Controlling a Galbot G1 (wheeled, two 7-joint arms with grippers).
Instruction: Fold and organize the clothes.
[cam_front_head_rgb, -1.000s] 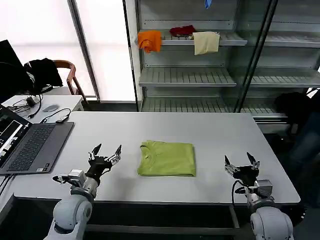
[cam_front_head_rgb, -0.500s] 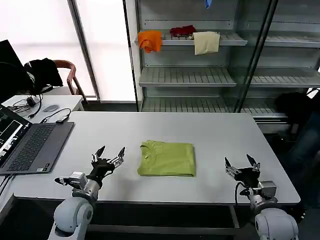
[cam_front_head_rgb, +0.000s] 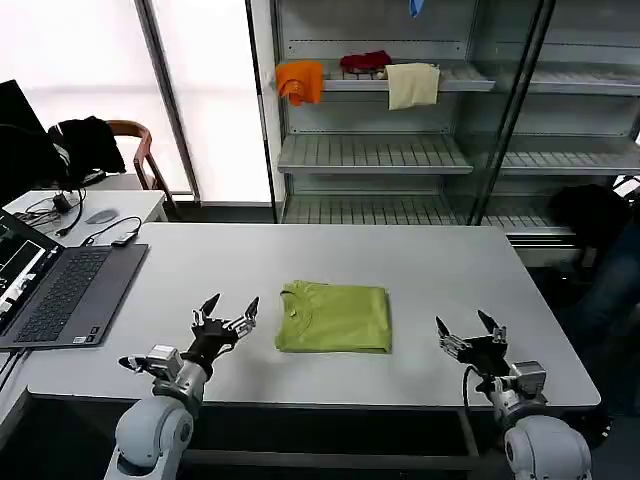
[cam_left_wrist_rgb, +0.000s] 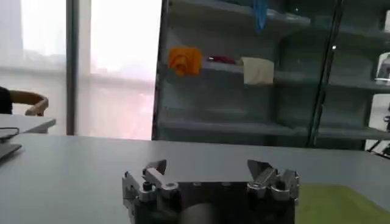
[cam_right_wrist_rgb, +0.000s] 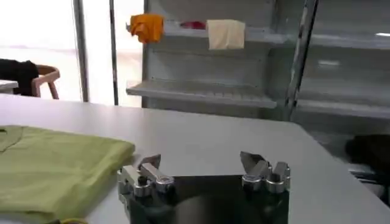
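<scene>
At the far left of the white table (cam_front_head_rgb: 440, 262) an open laptop (cam_front_head_rgb: 60, 290) lies with its keyboard facing the robot, well apart from everything else on the surface.

Next comes the left gripper (cam_front_head_rgb: 228, 313), low over the table's near edge with its fingers spread wide apart and nothing between them. Compared with a second ago it has crept right and slightly back, so that its fingertips now sit just beside the left edge of the garment without touching it. From the left wrist camera the same gripper (cam_left_wrist_rgb: 210, 172) shows both fingers parted, a sliver of green cloth beyond them.

In the middle of the table lies the lime-green T-shirt (cam_front_head_rgb: 334, 317), folded into a neat flat rectangle with the collar toward the left; it has not shifted across the frames. The right wrist view shows the shirt (cam_right_wrist_rgb: 55, 167) lying flat on the tabletop.

Farther right, the right gripper (cam_front_head_rgb: 470, 328) hangs near the front edge, fingers open and empty. It has moved left toward the shirt since the earlier frames, yet remains clearly apart from it. Its wrist camera shows the gripper (cam_right_wrist_rgb: 201, 163) with both fingers spread.
</scene>
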